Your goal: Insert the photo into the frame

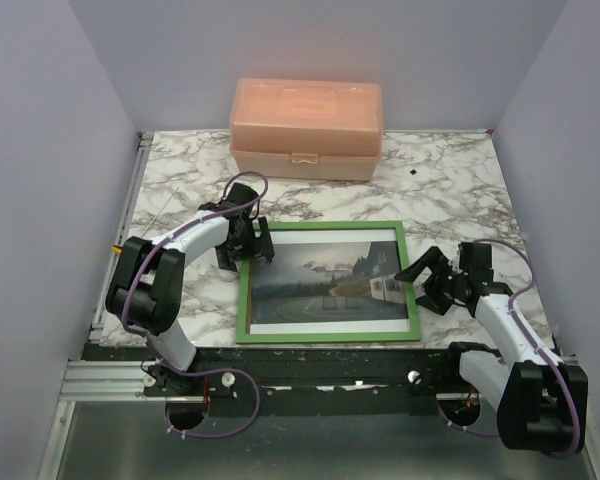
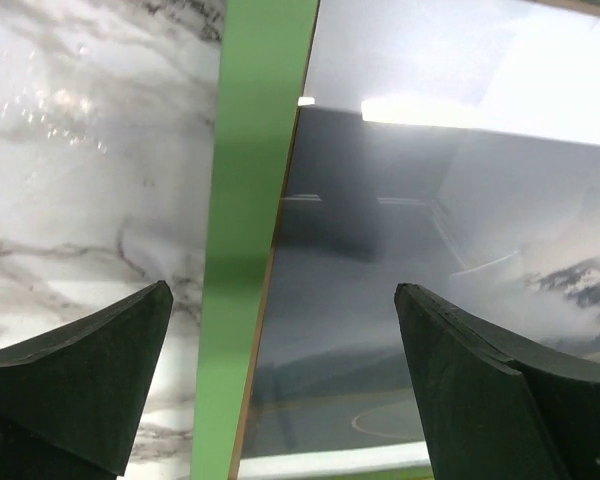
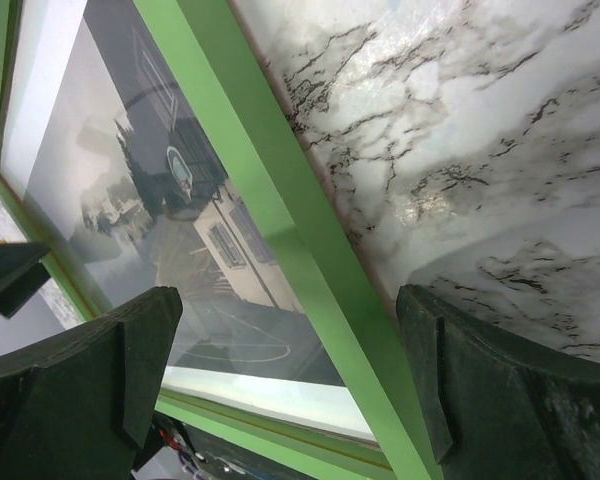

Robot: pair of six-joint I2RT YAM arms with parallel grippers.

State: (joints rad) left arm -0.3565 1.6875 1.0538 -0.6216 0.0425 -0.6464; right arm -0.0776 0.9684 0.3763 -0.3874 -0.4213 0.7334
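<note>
Overhead view of a marble table (image 1: 460, 180). In the centre of the picture lies a green frame (image 1: 325, 336), front face up. The photo (image 1: 325, 285), a grey cloudy landscape with a white house, shows inside its border, so the print seems to be seated already. A closed peach plastic box (image 1: 307, 128) sits at the top centre, well apart from the frame.

The left gripper (image 1: 248, 242) is at the frame's upper left corner, and the right gripper (image 1: 427, 280) is at the middle of its right edge. Both have their jaws spread wide and hold nothing.

In the left wrist view, the green strip (image 2: 250, 200) runs down between two dark fingers (image 2: 70, 390), with marble on the left and glossy print (image 2: 430, 220) on the right. The right wrist view shows the same straddle (image 3: 288, 330): print (image 3: 130, 180) at lower left, green edge (image 3: 280, 220) across the middle, marble at upper right.

Straddling opposite edges probably lets the arms steady or square the frame. Whether any finger touches it cannot be told. The task looks nearly done.
</note>
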